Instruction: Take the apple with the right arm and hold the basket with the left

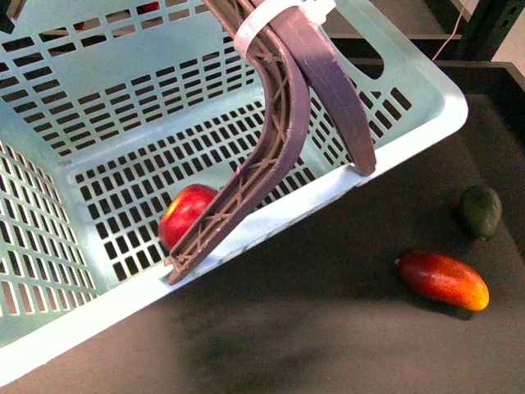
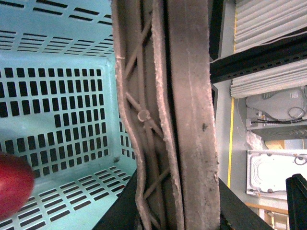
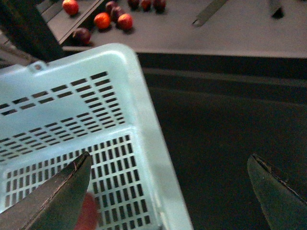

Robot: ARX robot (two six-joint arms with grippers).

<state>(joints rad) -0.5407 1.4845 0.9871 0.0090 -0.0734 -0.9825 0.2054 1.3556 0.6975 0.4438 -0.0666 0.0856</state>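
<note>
The turquoise basket (image 1: 410,135) sits tilted on the dark table. My left gripper (image 1: 271,217) is shut on the basket's brown ribbed handle. The red apple (image 1: 184,212) lies on the basket's slotted floor, partly behind the handle. In the left wrist view the handle fills the middle, with the basket (image 2: 57,96) and the apple's edge (image 2: 12,189) beside it. My right gripper (image 3: 168,191) stands open above the basket's rim (image 3: 144,120). The apple (image 3: 87,213) shows as a red blur past one fingertip. The front view does not show the right gripper.
A red-yellow mango (image 1: 443,279) and a dark green avocado (image 1: 480,211) lie on the black table to the right of the basket. Several small red fruits (image 3: 101,20) rest on a grey surface beyond the basket. Shelving and equipment (image 2: 268,120) stand behind the left arm.
</note>
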